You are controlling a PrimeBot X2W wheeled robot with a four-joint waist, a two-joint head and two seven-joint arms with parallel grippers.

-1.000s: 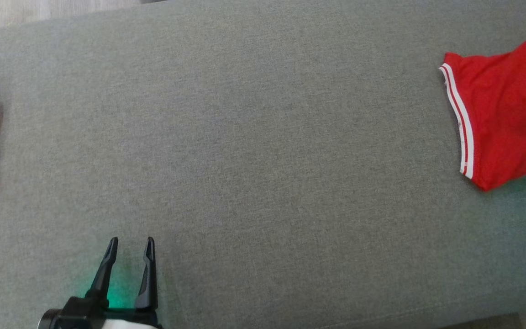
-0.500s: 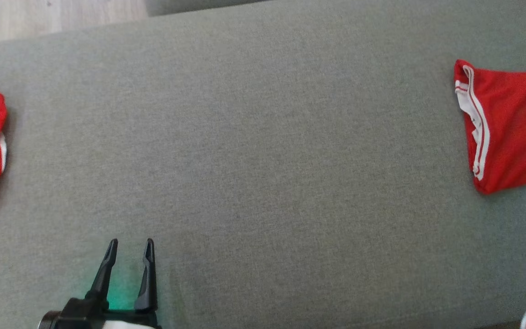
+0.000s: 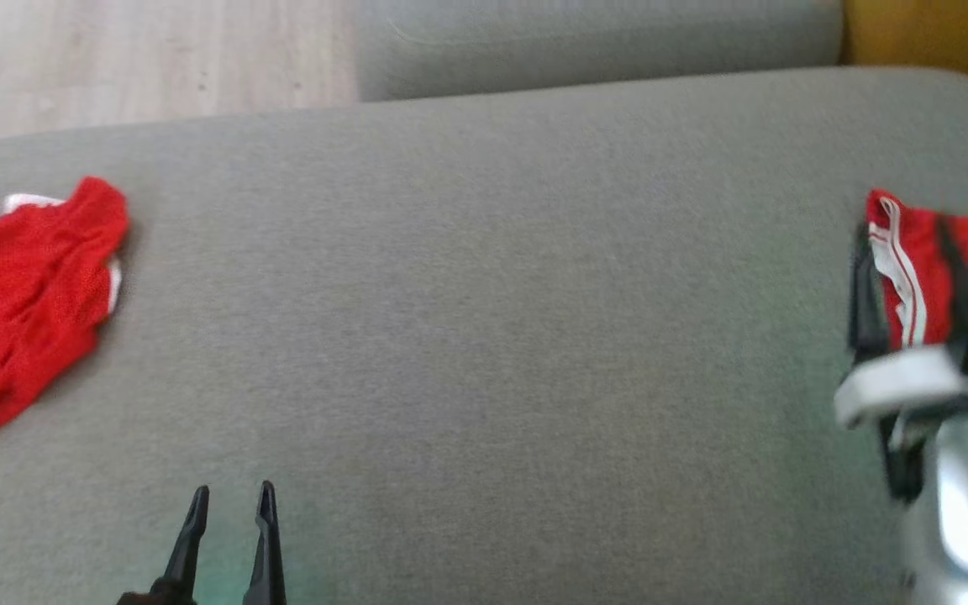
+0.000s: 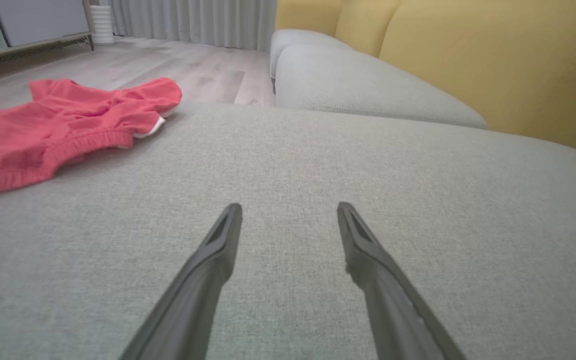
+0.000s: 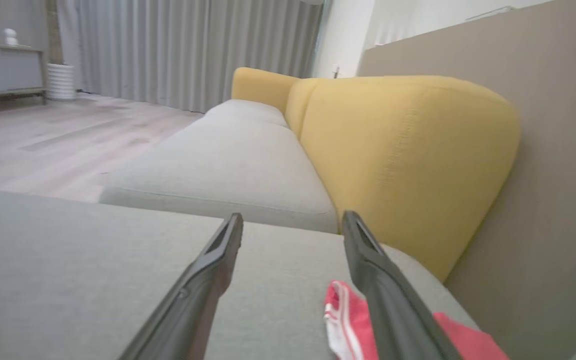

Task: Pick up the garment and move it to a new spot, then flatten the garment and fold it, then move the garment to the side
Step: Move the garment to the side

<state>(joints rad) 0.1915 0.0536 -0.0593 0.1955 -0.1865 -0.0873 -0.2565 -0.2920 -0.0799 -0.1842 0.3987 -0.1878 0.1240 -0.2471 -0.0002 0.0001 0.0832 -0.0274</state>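
Right end effector [image 5: 293, 216] has come into the head view at the right edge since a second ago. The whole picture has shifted as well (camera motion, not the cloth: more wood floor [image 3: 148, 59] shows along the top). Its two fingers stand wide apart with nothing between them, blurred in the head view and straddling the striped end of the folded garment [image 3: 929, 269]. That garment lies at the far right of the grey sofa seat [image 3: 484, 336], near the yellow backrest [image 5: 398, 150]. Judgement: the put-aside step is at its end, with the cloth set down and let go. To finish it cleanly, lift the fingers straight up off the fold before swinging the arm away. A sideways pull could catch the white-striped hem and drag the layers open. Check afterwards that the fold lies flat. Left end effector [image 3: 233, 490] hovers low over bare seat at the near edge, fingers spread and empty, well apart from both cloths. Count:
- red garments: two, the folded one at right and a crumpled garment [image 3: 26, 286] at far left
- end effectors: two, each with two dark fingers
- grey seat cushions: two, the second lying beyond the worked one
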